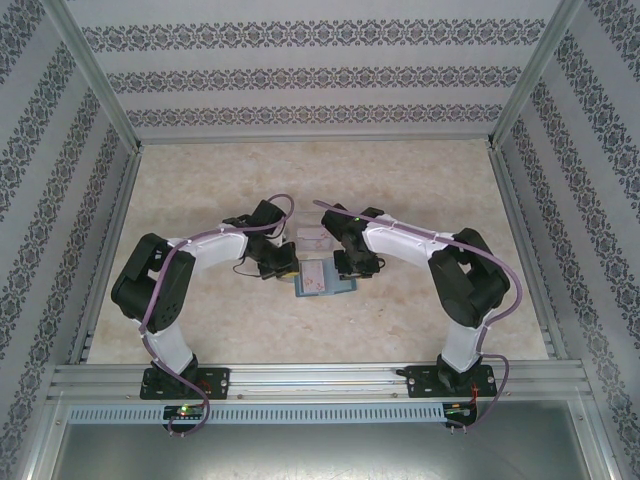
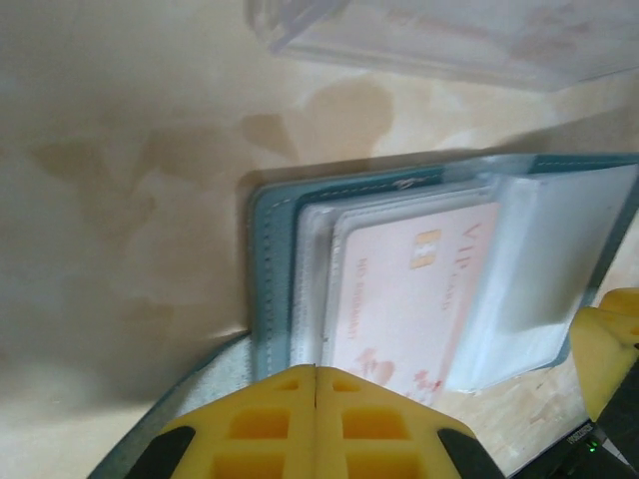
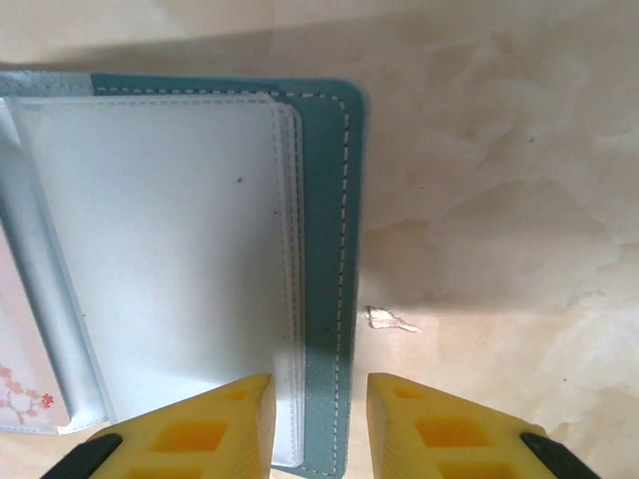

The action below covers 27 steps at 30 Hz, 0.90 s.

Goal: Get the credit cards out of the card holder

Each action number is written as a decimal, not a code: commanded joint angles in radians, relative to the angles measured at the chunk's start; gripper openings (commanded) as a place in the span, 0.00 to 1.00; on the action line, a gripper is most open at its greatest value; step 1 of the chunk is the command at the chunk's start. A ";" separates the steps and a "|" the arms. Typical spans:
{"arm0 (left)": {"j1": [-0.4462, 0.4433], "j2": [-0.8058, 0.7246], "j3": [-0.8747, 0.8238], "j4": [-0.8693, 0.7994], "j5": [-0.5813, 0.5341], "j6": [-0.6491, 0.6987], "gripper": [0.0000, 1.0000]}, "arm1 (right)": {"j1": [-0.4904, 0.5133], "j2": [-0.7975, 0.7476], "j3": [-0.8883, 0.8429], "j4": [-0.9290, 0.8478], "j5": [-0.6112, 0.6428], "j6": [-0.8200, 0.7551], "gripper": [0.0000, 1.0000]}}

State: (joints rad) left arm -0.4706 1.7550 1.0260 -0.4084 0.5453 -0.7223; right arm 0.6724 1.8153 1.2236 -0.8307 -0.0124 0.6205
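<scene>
This is a robotics lab test cell. A bare aluminium frame [image 1: 95, 75] boxes in a marble-look worktop [image 1: 420, 190]. Patterned wallpaper [image 1: 300, 70] covers the walls at 9, 12 and 3 o'clock (the metal posts stand exposed at the corners). At 6 o'clock a slotted aluminium rail [image 1: 320, 378] carries two robot arms bolted side by side, the left arm [image 1: 165, 285] and the right arm [image 1: 465, 280].

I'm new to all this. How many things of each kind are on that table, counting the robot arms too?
wallet: 1
clear tray: 1
pink card, in the wallet: 1
arms: 2, the left arm and the right arm
Total: 5, not counting cards in the tray
How many cards the tray holds is too blurred to tell.
</scene>
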 commanded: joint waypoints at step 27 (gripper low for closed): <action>-0.108 0.046 0.020 0.014 -0.009 -0.029 0.00 | -0.045 0.001 -0.093 0.393 -0.456 0.105 0.24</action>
State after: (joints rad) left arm -0.5694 1.7817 1.0592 -0.4110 0.5453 -0.7422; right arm 0.6365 1.7924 1.1488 -0.5152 -0.3882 0.6926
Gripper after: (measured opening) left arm 0.052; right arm 0.239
